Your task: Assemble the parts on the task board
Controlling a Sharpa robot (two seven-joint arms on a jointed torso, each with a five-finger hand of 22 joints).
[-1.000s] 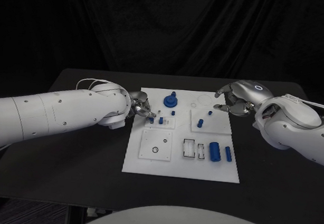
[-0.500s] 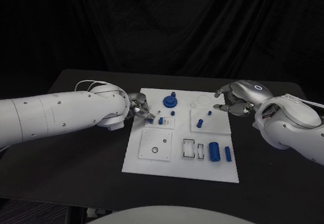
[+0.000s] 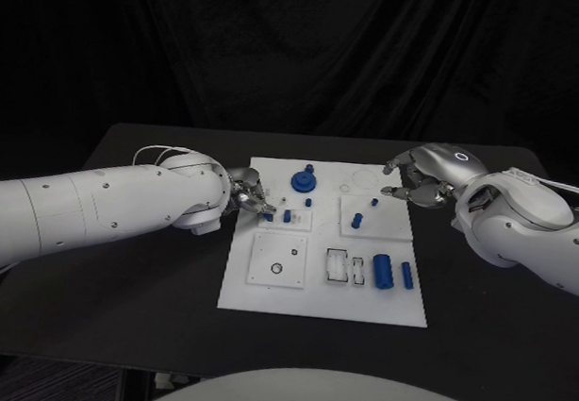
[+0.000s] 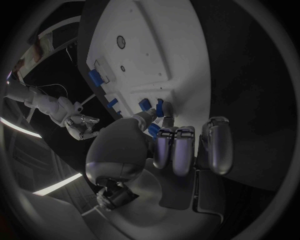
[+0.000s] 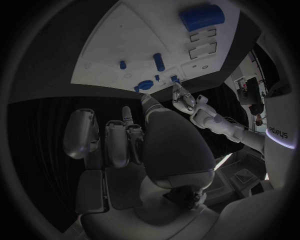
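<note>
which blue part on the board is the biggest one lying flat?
The fat blue cylinder on the task board, near its right edge. The thin blue rod beside it is slimmer; the others stand upright.

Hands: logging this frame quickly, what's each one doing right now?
Left hand: pinches a small blue part at the task board.
Right hand: fingers curled, holds nothing visible.
</note>
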